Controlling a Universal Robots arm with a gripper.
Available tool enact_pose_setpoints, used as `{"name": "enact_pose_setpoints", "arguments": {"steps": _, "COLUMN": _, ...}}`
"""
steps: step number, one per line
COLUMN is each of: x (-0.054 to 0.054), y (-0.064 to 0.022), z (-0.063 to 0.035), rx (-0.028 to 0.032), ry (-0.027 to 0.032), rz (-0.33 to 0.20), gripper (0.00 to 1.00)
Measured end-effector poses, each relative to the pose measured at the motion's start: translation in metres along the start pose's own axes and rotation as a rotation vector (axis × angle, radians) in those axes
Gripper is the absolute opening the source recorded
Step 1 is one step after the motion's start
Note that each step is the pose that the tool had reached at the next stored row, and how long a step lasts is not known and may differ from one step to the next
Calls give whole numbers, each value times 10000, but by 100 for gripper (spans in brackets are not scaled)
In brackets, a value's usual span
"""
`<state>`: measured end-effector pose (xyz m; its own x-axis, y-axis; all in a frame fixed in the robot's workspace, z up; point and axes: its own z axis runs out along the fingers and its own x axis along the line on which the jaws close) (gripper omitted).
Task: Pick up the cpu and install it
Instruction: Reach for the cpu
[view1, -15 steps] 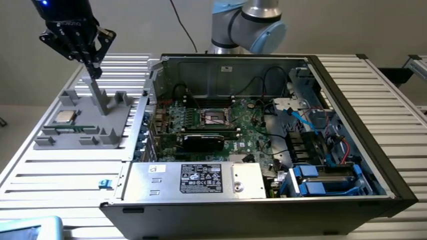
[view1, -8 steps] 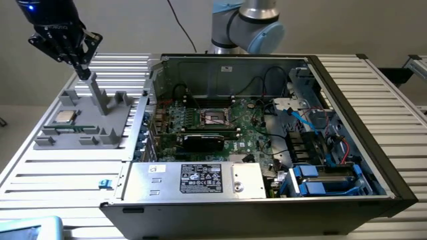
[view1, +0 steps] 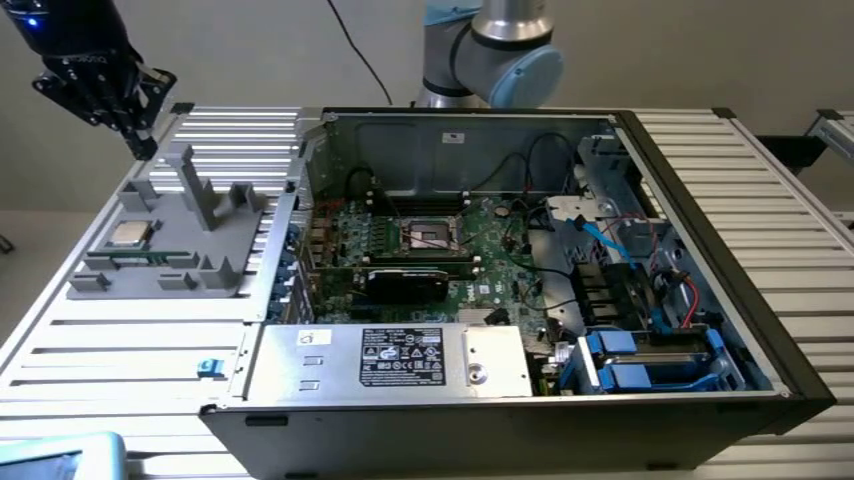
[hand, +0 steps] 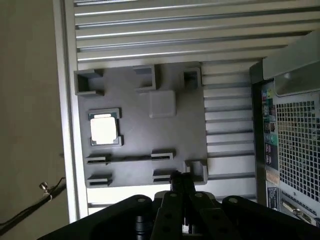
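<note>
The cpu (view1: 130, 233) is a small square chip with a silver top, lying flat in a recess of the grey holder (view1: 224, 262) on the exterior view's left of the computer case. In the wrist view the cpu (hand: 104, 129) shows from above on the same grey holder (hand: 145, 137). My black gripper (view1: 142, 150) hangs high above the holder's far end, well clear of the chip. Its fingers (hand: 178, 182) meet at a point, shut on nothing. The open socket (view1: 430, 236) sits mid-motherboard inside the case.
The open computer case (view1: 694, 250) lies on a slatted metal table (view1: 120, 350). Inside are a black card (view1: 404, 283), cables and blue drive bays (view1: 627, 360). A silver box with a white label (view1: 400, 358) sits at the near side. Grey posts (view1: 194, 190) rise from the holder.
</note>
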<state>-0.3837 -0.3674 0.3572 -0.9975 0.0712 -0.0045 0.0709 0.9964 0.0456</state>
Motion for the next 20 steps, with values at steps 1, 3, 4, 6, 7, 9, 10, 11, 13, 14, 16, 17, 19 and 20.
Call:
{"name": "enact_pose_setpoints", "arguments": {"steps": 1, "x": 46, "y": 15, "z": 14, "rx": 2, "ry": -1, "rz": 0, "gripper": 12}}
{"name": "enact_pose_setpoints", "arguments": {"steps": 3, "x": 139, "y": 46, "z": 43, "rx": 6, "ry": -1, "rz": -1, "gripper": 12}}
{"name": "enact_pose_setpoints", "arguments": {"steps": 4, "x": 189, "y": 63, "z": 59, "rx": 8, "ry": -1, "rz": -1, "gripper": 12}}
{"name": "enact_pose_setpoints", "arguments": {"steps": 6, "x": 281, "y": 92, "z": 87, "rx": 12, "ry": -1, "rz": -2, "gripper": 12}}
{"name": "enact_pose_setpoints", "arguments": {"steps": 7, "x": 328, "y": 106, "z": 100, "rx": 13, "ry": -1, "rz": -2, "gripper": 12}}
{"name": "enact_pose_setpoints", "arguments": {"steps": 9, "x": 420, "y": 133, "z": 126, "rx": 16, "ry": -1, "rz": -2, "gripper": 12}}
{"name": "enact_pose_setpoints", "arguments": {"steps": 10, "x": 466, "y": 146, "z": 138, "rx": 17, "ry": -1, "rz": -3, "gripper": 12}}
{"name": "enact_pose_setpoints", "arguments": {"steps": 11, "x": 516, "y": 160, "z": 152, "rx": 17, "ry": -2, "rz": -4, "gripper": 12}}
{"name": "enact_pose_setpoints", "arguments": {"steps": 13, "x": 609, "y": 185, "z": 176, "rx": 19, "ry": -2, "rz": -5, "gripper": 12}}
{"name": "enact_pose_setpoints", "arguments": {"steps": 14, "x": 655, "y": 198, "z": 188, "rx": 19, "ry": -2, "rz": -6, "gripper": 12}}
{"name": "enact_pose_setpoints", "arguments": {"steps": 16, "x": 746, "y": 222, "z": 210, "rx": 22, "ry": -1, "rz": -9, "gripper": 12}}
{"name": "enact_pose_setpoints", "arguments": {"steps": 17, "x": 786, "y": 235, "z": 219, "rx": 24, "ry": -1, "rz": -13, "gripper": 12}}
{"name": "enact_pose_setpoints", "arguments": {"steps": 19, "x": 847, "y": 262, "z": 237, "rx": 33, "ry": -1, "rz": -32, "gripper": 12}}
{"name": "enact_pose_setpoints", "arguments": {"steps": 20, "x": 868, "y": 274, "z": 245, "rx": 35, "ry": 0, "rz": -49, "gripper": 12}}
